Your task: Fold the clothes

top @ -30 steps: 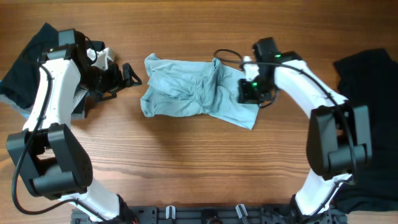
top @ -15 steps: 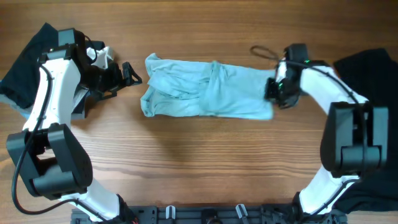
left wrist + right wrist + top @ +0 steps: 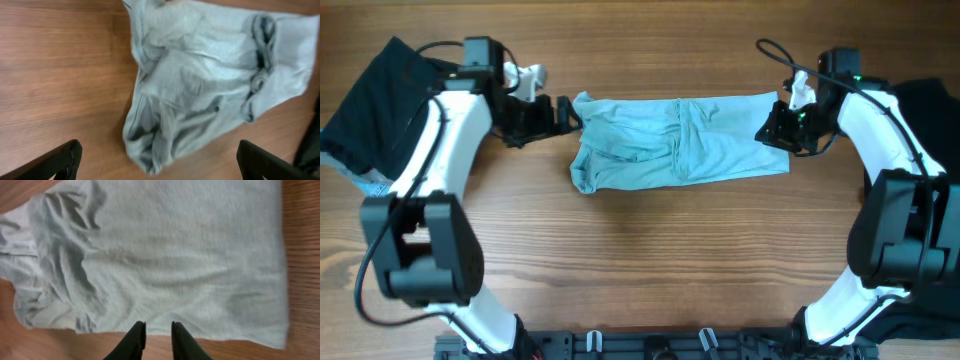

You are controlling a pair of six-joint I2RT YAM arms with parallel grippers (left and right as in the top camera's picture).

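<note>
The pale light-blue T-shirt (image 3: 680, 140) lies stretched out left to right in the middle of the table, its left part still bunched in folds. My left gripper (image 3: 565, 115) is open and empty at the shirt's left edge. In the left wrist view its fingers (image 3: 157, 150) straddle the bunched end of the shirt (image 3: 200, 75). My right gripper (image 3: 775, 130) is at the shirt's right edge. In the right wrist view its fingers (image 3: 157, 326) are nearly together, holding nothing.
A pile of dark garments (image 3: 375, 95) lies at the far left with a bluish piece (image 3: 355, 172) under it. A black garment (image 3: 932, 105) lies at the far right. Bare wood lies in front of the shirt.
My right gripper has pulled the shirt's right side out to the right, flattening it. The whole shirt has shifted right. My left gripper has moved right to the shirt's left edge.
</note>
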